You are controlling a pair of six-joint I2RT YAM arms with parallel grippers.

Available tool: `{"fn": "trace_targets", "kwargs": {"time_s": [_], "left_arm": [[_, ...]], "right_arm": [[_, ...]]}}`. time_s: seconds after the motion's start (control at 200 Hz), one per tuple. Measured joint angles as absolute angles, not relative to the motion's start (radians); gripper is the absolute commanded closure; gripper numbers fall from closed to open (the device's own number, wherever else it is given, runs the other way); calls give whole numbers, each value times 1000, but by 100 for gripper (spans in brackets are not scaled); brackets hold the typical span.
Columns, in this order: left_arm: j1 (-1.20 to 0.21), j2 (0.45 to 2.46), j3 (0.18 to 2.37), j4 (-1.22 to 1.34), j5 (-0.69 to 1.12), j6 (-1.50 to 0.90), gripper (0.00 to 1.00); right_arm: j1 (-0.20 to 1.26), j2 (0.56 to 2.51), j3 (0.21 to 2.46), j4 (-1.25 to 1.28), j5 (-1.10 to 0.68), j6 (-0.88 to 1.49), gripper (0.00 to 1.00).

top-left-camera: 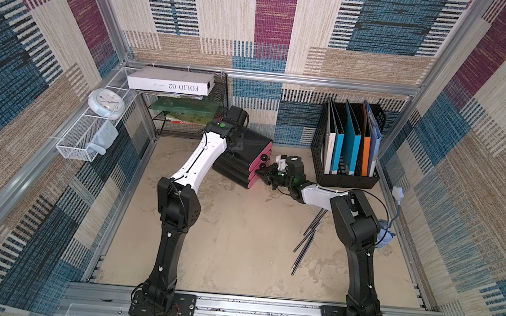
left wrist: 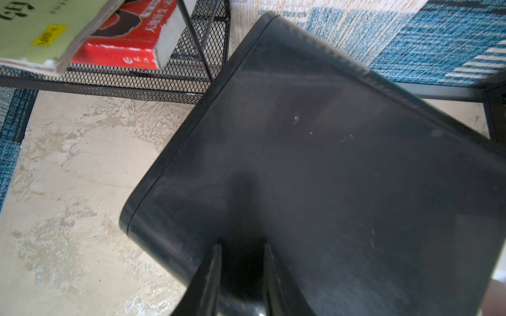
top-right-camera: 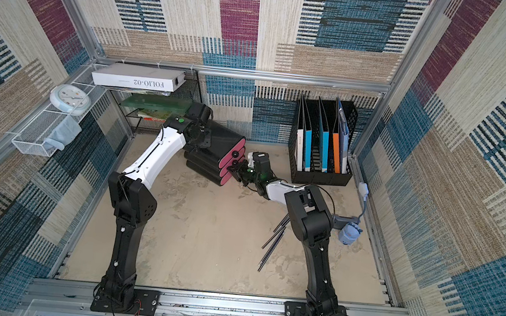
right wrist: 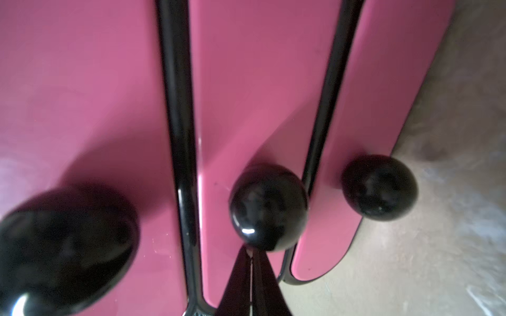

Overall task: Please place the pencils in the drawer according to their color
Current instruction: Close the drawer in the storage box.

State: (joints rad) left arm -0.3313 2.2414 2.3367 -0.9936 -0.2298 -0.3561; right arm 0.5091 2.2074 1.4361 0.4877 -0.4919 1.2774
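Dark pencils are seen on the table while both end effectors are at the drawer unit.

Nearest, a small loose bundle of dark pencils (top-left-camera: pixel 306 241) is seen on the beige, mottled table (top-left-camera: pixel 235 247). It lies just beside the right arm and is partly hidden under it, well apart from both end effectors. Farther in, the right end effector (right wrist: pixel 250 253) is closed completely with nothing held, and its tip is placed just at the middle black knob (right wrist: pixel 269 203) of the drawer unit (top-left-camera: pixel 254 146), whose three pink fronts appear closed. The left end effector (left wrist: pixel 242 247) is held over the black top of this unit, its fingers a little apart and nothing between them. Behind, a black file holder (top-left-camera: pixel 348 150) with folders, a mesh shelf (top-left-camera: pixel 184 121) with books and a clock (top-left-camera: pixel 105 103) are found against walls covered in patterned carpet.
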Motion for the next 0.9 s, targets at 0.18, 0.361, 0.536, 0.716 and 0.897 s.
{"fn": "trace_targets", "kwargs": {"time_s": [0.18,0.361,0.536,0.716,0.897], "left_arm": [[-332,2209,2285,-951,-216,-355,71],[-335,2158,2202,-912,-201,-352,72],[-337,2117,2122,-869,-182,-352,73],[-337,2077,2044,-809,-172,-351,73],[-337,2046,1987,-765,-159,-348,75]], "right_arm": [[531,2220,1460,461,-486,1282,89],[563,2233,1488,454,-487,1288,89],[603,2239,1516,446,-509,1289,89],[624,2222,1485,457,-503,1288,86],[613,2109,1326,501,-478,1289,35]]}}
